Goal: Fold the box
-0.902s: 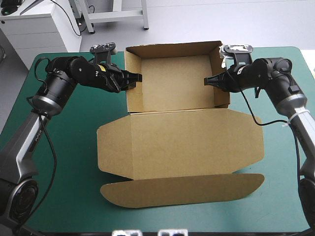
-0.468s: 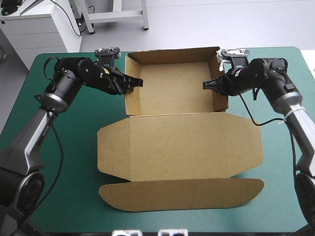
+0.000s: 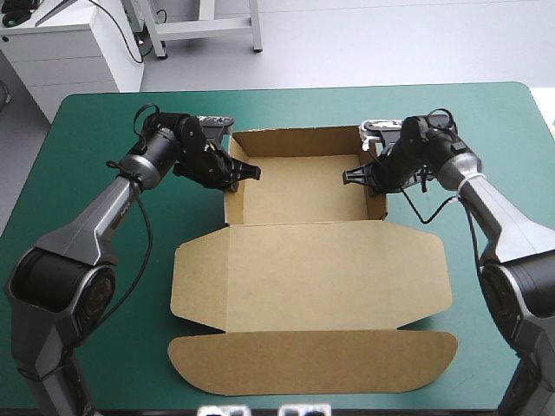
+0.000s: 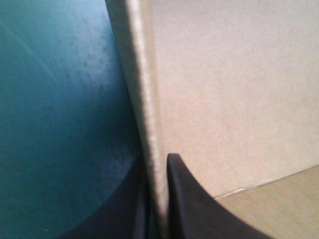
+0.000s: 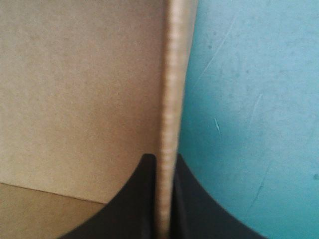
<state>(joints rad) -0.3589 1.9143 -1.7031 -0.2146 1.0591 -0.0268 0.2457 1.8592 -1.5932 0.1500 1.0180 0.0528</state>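
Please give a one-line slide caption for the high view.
Left gripper and right gripper, jaws shut, hold opposite side walls of the brown box; lid lies flat.

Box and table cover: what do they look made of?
The box looks like corrugated cardboard, matte brown: the cut wall edge pinched in the right tool shows fine ribbing. The teal-green cover looks like a smooth mat with a slight sheen, perhaps rubber or vinyl, with faint scuffs; the exact material is unclear.

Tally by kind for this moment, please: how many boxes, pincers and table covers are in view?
Brown box: 1
Black pincers: 2, left pincer and right pincer, each clamping a box wall
Teal-green cover: 1
Total: 4
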